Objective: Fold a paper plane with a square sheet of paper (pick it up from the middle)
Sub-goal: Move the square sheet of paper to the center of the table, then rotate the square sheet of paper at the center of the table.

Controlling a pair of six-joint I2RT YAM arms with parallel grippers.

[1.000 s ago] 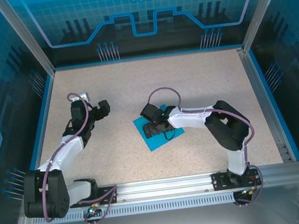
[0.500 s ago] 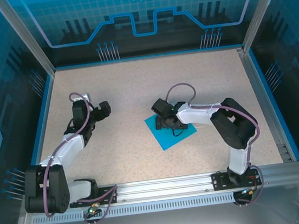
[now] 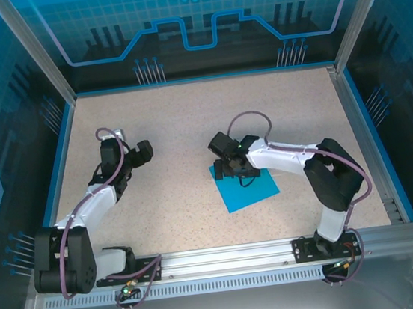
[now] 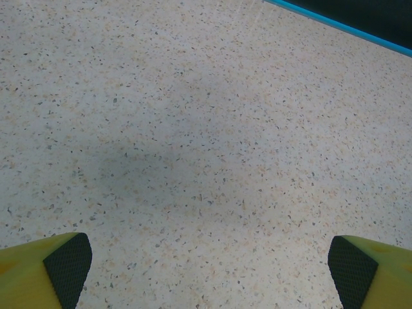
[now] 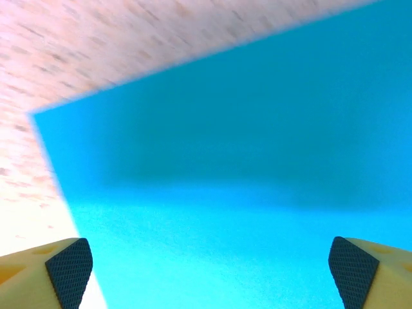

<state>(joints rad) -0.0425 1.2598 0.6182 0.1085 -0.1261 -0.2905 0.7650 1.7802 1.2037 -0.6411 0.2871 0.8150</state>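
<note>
The square sheet of paper (image 3: 252, 190) lies flat on the speckled table, turned a little askew, right of centre. My right gripper (image 3: 232, 169) hangs low over its far left corner. In the right wrist view the cyan sheet (image 5: 244, 161) spreads under my right gripper (image 5: 211, 270), whose jaws stand wide apart and hold nothing, with one corner of the sheet at the upper left. My left gripper (image 3: 141, 152) is off to the left, well apart from the sheet. Under the left gripper (image 4: 209, 264), also open, there is bare table.
A blue rim (image 3: 205, 78) runs round the table (image 3: 180, 120), with see-through walls behind and at both sides. The metal rail (image 3: 226, 256) that carries the arm bases lines the near edge. The blue edge strip (image 4: 341, 26) is at the left wrist view's top right.
The sheet has slid to the right and slightly nearer, along with my right gripper. The right arm's elbow has swung right. The left arm has barely moved.
</note>
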